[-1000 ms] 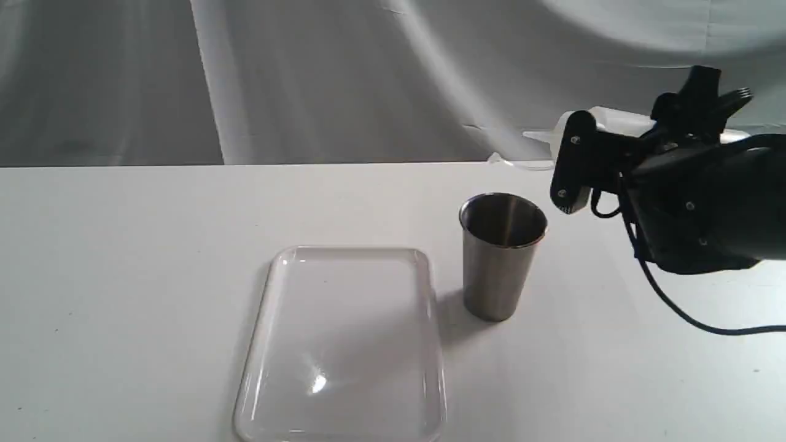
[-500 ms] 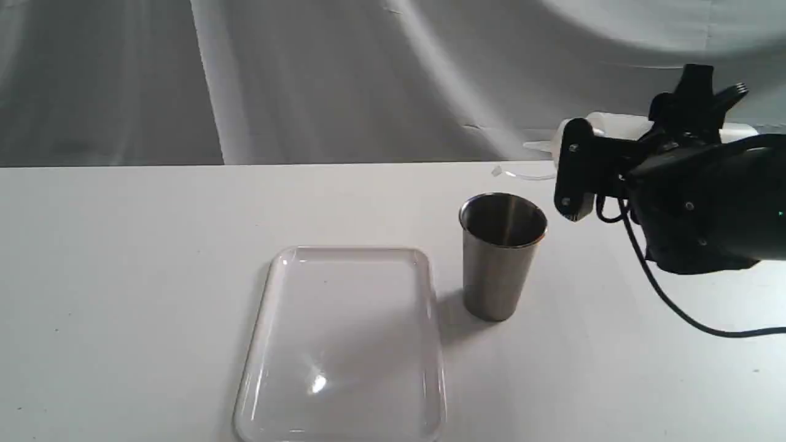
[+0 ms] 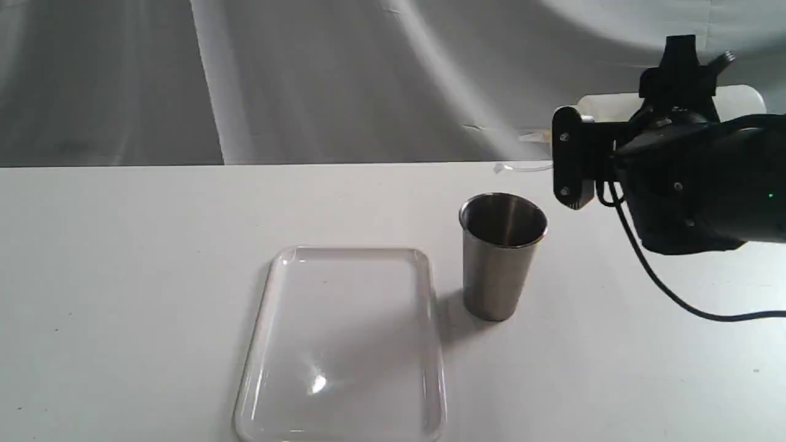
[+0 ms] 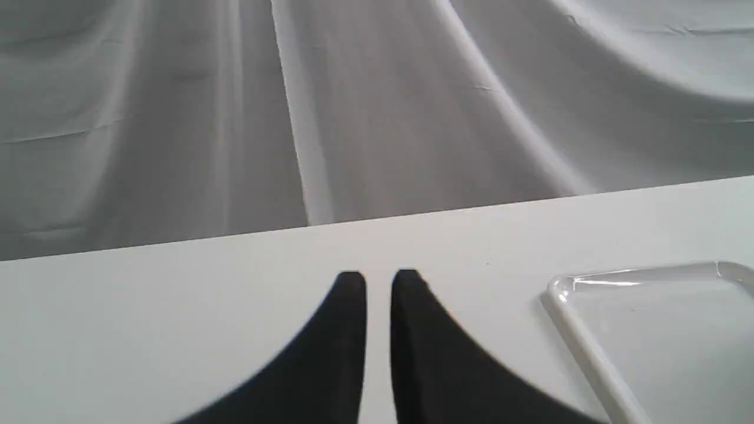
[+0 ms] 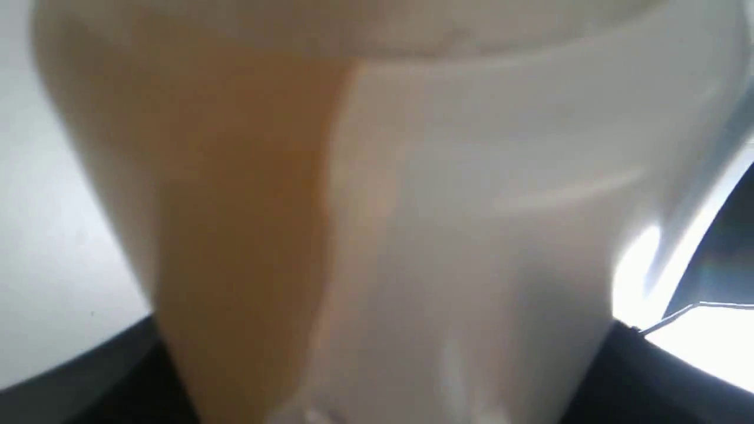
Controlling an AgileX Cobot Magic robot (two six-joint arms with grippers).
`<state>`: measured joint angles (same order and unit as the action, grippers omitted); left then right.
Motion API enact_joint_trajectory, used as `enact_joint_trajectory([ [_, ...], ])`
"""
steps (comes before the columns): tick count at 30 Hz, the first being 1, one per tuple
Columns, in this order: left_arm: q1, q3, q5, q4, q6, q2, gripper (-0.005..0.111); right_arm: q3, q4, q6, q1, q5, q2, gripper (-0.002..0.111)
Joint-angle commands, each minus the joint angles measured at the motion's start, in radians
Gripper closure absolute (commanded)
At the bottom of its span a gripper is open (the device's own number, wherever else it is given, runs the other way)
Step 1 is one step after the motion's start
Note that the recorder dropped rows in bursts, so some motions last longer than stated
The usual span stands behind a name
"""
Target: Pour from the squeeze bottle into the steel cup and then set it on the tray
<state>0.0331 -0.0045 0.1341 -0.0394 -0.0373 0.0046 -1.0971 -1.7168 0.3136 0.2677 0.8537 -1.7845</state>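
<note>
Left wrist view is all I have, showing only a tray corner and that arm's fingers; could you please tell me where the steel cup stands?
Observer: The steel cup stands upright on the table, just right of the tray in the exterior view, not touching it.
Operator: Thank you. Where is the squeeze bottle?
Observer: The right gripper holds the squeeze bottle sideways in the air, higher than the cup's rim, nozzle pointing left.
Operator: Is there liquid in it?
Observer: Yes, the right wrist view shows amber liquid inside the bottle.
</note>
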Motion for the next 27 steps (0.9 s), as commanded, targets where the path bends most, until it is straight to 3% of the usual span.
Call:
enact_joint_trajectory([
  [1,0.005,0.004,-0.002,-0.001,0.003,-0.005,0.098,-0.011,-0.028,-0.04,0.002,0.029,0.011,0.057],
  [27,0.005,0.004,-0.002,-0.001,0.005,-0.005,0.098,-0.011,-0.028,-0.157,0.002,0.041,0.011,0.057],
])
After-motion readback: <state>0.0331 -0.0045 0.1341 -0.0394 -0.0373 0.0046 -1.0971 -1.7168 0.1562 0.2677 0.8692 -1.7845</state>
